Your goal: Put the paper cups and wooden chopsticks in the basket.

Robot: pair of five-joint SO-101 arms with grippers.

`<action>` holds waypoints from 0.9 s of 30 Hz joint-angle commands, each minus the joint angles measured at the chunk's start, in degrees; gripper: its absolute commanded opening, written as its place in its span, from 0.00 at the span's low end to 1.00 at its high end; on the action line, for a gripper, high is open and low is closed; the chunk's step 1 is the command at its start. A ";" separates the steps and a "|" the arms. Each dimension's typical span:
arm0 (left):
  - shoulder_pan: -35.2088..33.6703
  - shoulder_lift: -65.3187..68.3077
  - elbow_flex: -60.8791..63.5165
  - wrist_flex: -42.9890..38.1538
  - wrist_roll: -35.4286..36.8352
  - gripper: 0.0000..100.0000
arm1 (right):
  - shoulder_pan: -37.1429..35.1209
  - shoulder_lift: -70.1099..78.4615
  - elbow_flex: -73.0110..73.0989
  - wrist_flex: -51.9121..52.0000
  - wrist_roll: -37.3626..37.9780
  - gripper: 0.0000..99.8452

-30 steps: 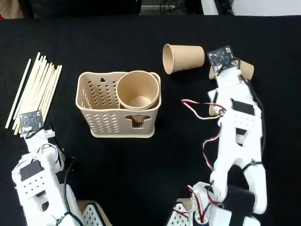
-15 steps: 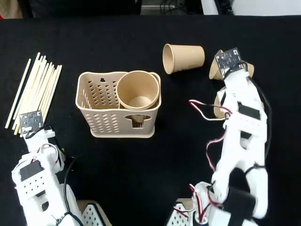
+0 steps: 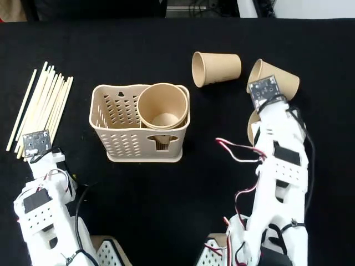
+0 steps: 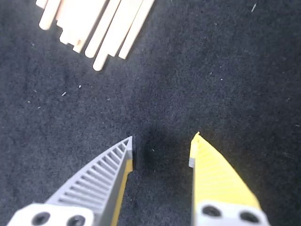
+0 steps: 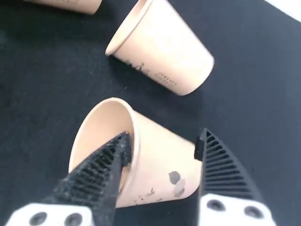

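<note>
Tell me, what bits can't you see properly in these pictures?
High view: the right arm covers most of the lying cup beneath it.
Right wrist view: the right claw sits at that cup; touching or not, I cannot tell.
Left wrist view: the chopsticks are cut off by the picture's edge.
High view: the standing cup hides the basket floor below it.

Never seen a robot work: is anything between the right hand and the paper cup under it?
Nothing visible is. The right hand is open and straddles the paper cup, which lies on its side. A second paper cup lies beside it, apart from both.
</note>
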 commanded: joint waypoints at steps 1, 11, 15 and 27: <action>0.48 -0.70 -0.13 -0.62 -0.35 0.20 | -0.18 -1.89 0.31 -1.32 2.02 0.23; 0.40 -0.70 0.31 -0.70 -0.35 0.20 | 2.90 -2.15 1.71 -3.69 10.64 0.07; 0.40 -0.70 0.22 -0.70 -0.35 0.20 | 6.07 -2.33 0.66 -5.27 10.81 0.02; 0.57 -0.70 0.22 -0.79 -0.35 0.20 | 11.78 -2.42 -10.68 2.81 0.18 0.01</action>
